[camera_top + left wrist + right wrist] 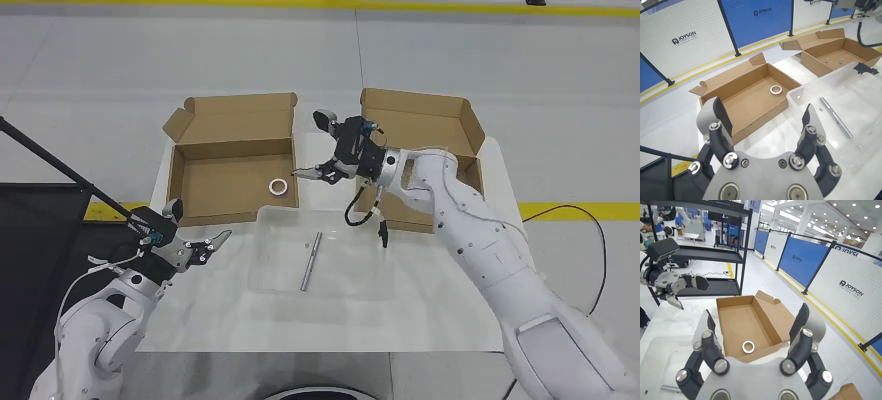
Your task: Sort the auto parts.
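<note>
A silver ring (pixel 277 186) (pixel 776 90) (pixel 748 346) lies in the left cardboard box (pixel 215 190), near its right wall. A metal rod (pixel 311 261) (pixel 835 117) lies in the clear plastic tray (pixel 265 215) at the table's middle. Two small bolts (pixel 826 60) sit in the right cardboard box (pixel 430 120). My right gripper (pixel 315 147) (pixel 756 313) hangs open and empty over the left box's right edge, above the ring. My left gripper (pixel 200 240) (pixel 763 108) is open and empty, high at the table's left, beside the tray.
Both boxes have raised flaps along their far sides. A black cable (pixel 362 210) droops from the right arm over the tray's far right corner. A black stand (pixel 50 160) slants at the left. White table surface lies in front of the tray.
</note>
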Controlling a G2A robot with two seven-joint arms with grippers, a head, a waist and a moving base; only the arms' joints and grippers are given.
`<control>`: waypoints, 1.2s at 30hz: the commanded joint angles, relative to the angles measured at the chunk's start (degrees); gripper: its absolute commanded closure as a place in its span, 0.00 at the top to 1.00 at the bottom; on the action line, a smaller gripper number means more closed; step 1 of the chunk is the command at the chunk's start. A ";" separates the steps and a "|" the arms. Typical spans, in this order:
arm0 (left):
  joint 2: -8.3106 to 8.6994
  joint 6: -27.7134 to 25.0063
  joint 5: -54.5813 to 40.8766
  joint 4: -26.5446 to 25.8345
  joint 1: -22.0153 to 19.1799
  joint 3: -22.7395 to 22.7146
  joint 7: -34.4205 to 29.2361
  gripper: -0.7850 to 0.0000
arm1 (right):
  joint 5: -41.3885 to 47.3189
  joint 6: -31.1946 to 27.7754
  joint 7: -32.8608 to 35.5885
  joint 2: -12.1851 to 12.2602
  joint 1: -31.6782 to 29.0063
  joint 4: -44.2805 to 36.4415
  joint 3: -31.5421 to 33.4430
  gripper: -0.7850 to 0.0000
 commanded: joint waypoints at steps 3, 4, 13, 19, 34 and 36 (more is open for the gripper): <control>0.00 0.00 0.00 0.00 0.00 0.00 0.00 1.00 | 2.36 0.04 18.58 5.12 -14.62 -23.63 13.32 1.00; 0.00 0.00 0.00 0.00 0.00 0.00 0.00 1.00 | 3.04 -0.04 21.55 5.90 -17.55 -27.78 15.88 1.00; -0.02 -0.78 1.62 -4.05 0.31 3.37 -3.31 1.00 | 4.05 -1.76 28.43 9.37 -33.03 -45.68 31.15 1.00; -0.10 0.82 4.23 -10.10 1.07 7.53 -11.79 1.00 | 3.53 -1.64 27.97 9.72 -34.83 -45.76 33.15 1.00; -0.64 6.94 5.11 -15.73 1.67 14.03 -20.23 1.00 | 3.53 -1.64 27.97 9.72 -34.83 -45.76 33.15 1.00; -0.64 6.94 5.11 -15.73 1.67 14.03 -20.23 1.00 | 3.53 -1.64 27.97 9.72 -34.83 -45.76 33.15 1.00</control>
